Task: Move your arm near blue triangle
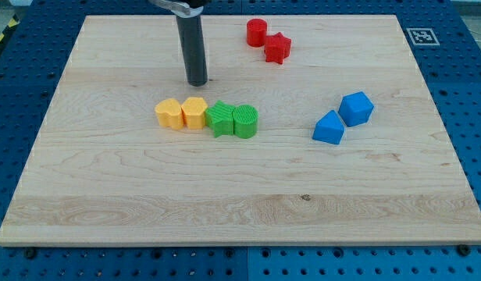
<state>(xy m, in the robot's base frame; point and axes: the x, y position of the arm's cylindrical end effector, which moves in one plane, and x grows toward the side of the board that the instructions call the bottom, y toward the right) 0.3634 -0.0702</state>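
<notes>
— Where is the rod right now?

— It comes down from the view's top, left of centre, and my tip (197, 81) rests on the wooden desk (240, 203). There is no pincer on this arm at all, only the straight dark rod, so nothing is spread or pinching.

— And the blue triangle?

— The blue triangle (329, 128) sits well to the view's right of the tip and a little lower. The two are well apart, with bare wood between them. Just up and to the right of the blue triangle, touching it or nearly so, is a blue block (356, 108) with a chunkier, many-sided shape.

— What is closest to the tip, then?

— A row of four blocks just below it. Taking the tip as the mark: a yellow block (195, 112) lies almost directly beneath, near but not touching, with a second yellow block (169, 113) pressed against it on the left. To the lower right comes a green star (220, 119), then a green cylinder (245, 122), all four packed side by side.

— Anything else on the board?

— Up and to the right of the tip, near the desk's top edge, a red cylinder (257, 32) and a red star (277, 48) stand close together. Beyond the desk is a blue perforated surface (467, 70).
</notes>
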